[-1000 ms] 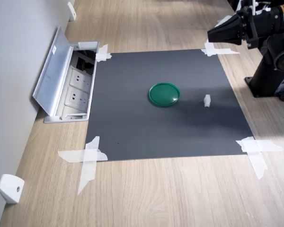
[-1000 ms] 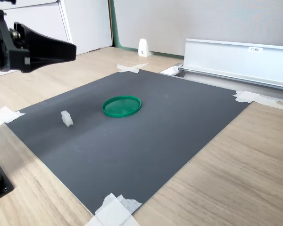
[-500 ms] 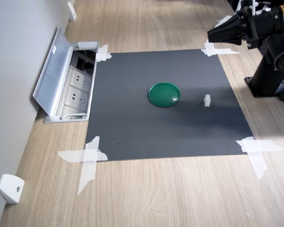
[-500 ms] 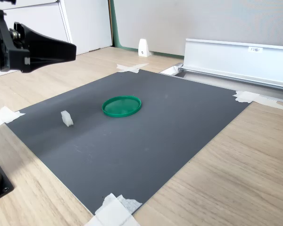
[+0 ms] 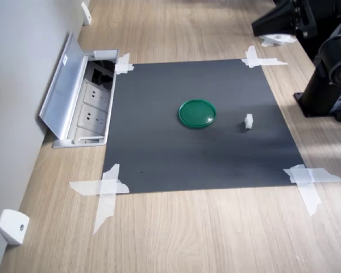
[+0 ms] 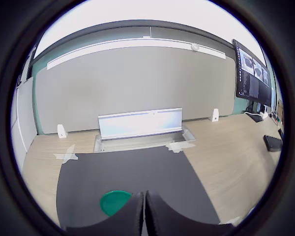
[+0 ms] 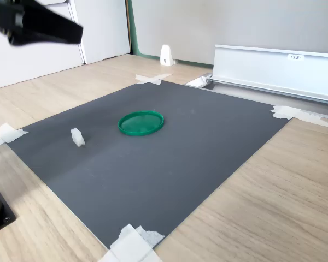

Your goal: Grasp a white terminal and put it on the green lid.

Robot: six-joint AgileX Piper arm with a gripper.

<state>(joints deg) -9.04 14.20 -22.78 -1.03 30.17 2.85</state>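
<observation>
With the task not yet begun, the white terminal [image 5: 248, 120] stands untouched on the dark mat [image 5: 159, 159] near the green lid [image 5: 197, 113], while the robot's hand [image 6: 144, 212], clenched and empty, hangs high above the tabletop [image 5: 216, 233].

Dark grey mat [image 5: 176, 159] taped at its corners on wooden table [image 5: 216, 233], open socket box [image 5: 88, 108], white wedge bracket [image 5: 12, 226]
</observation>
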